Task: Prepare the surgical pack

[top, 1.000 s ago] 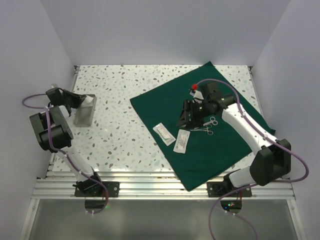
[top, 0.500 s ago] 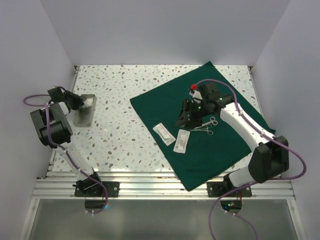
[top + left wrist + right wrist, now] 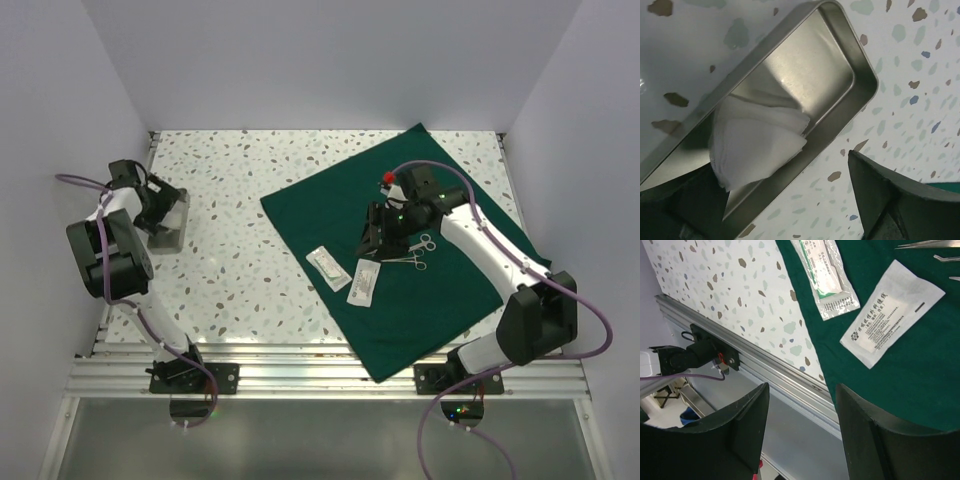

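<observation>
Left wrist view, steel tray (image 3: 860,85) holding white gauze (image 3: 755,142), left hand (image 3: 785,200) spread wide, right hand (image 3: 800,425) spread, empty

Gauze (image 3: 757,145) in tray (image 3: 860,75), left of drape (image 3: 330,195); packets (image 3: 363,282), instruments (image 3: 418,250) on drape.

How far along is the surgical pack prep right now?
Done: the green drape lies spread, with two white packets and silver instruments on it; gauze sits in the steel tray. In hand: nothing; the left gripper is open above the tray, the right gripper open over the drape. Remaining: the tray is off the drape, and the drape is unfolded.
</observation>
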Robot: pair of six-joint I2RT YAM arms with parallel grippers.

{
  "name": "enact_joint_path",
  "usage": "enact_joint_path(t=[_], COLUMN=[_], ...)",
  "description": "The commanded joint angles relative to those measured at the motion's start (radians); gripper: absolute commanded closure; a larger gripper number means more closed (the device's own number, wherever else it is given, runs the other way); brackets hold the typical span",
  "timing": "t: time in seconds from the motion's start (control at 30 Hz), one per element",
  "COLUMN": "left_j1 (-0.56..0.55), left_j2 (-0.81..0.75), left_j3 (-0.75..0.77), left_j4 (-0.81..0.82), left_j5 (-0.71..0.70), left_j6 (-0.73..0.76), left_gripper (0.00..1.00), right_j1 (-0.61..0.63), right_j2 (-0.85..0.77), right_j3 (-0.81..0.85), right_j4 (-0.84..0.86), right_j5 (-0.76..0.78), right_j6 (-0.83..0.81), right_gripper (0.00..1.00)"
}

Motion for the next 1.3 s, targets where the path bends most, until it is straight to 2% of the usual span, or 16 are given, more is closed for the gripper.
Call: enact_joint_path(t=[0.0,0.17,0.37,0.43,0.5,0.6,0.63,0.77,0.83,0.87,0.93,0.97,1.07,1.27], left_j1=[0.0,-0.008,-0.026,-0.038,-0.066,-0.149,-0.173,-0.33,-0.385,-0.47,-0.535,-0.599,-0.688,-0.719], left_j2=[-0.083,-0.041,-0.127,-0.199,-0.263,-0.403,-0.403,-0.595,-0.691,-0.724,-0.815,-0.843,-0.922,-0.966], left_j3=[0.04,0.16,0.128,0.099,0.065,-0.041,-0.073,-0.28,-0.39,-0.424,-0.515,-0.538,-0.59,-0.604], left_j4=[-0.123,-0.262,-0.285,-0.296,-0.283,-0.267,-0.267,-0.189,-0.16,-0.142,-0.103,-0.094,-0.08,-0.077], left_j5=[-0.14,-0.226,-0.237,-0.245,-0.236,-0.124,-0.124,0.082,0.12,0.139,0.172,0.177,0.197,0.24], left_j6=[0.047,0.074,0.125,0.125,0.153,0.182,0.179,0.133,0.09,0.073,0.016,-0.008,-0.057,-0.067], left_gripper=[0.02,0.01,0.01,0.03,0.06,0.13,0.14,0.14,0.14,0.14,0.15,0.16,0.16,0.21], right_j1=[-0.005,-0.003,-0.005,-0.014,-0.02,-0.031,-0.037,-0.084,-0.09,-0.091,-0.094,-0.095,-0.097,-0.097], right_j2=[-0.004,-0.072,-0.101,-0.099,-0.105,-0.127,-0.127,-0.09,-0.049,-0.035,-0.004,0.034,0.077,0.129], right_j3=[0.058,0.013,-0.04,-0.056,-0.09,-0.226,-0.245,-0.328,-0.345,-0.353,-0.377,-0.383,-0.412,-0.429], right_j4=[-0.079,-0.07,-0.058,-0.067,-0.053,0.028,0.04,0.13,0.187,0.231,0.266,0.285,0.36,0.471], right_j5=[0.024,0.016,0.025,0.044,0.052,0.038,0.048,0.023,-0.014,-0.011,-0.005,-0.013,-0.028,-0.063], right_j6=[-0.051,-0.049,-0.036,-0.057,-0.066,-0.06,-0.066,-0.082,-0.085,-0.083,-0.089,-0.097,-0.106,-0.049], right_gripper=[0.4,0.4,0.4,0.42,0.47,0.58,0.58,0.56,0.53,0.52,0.52,0.52,0.52,0.57])
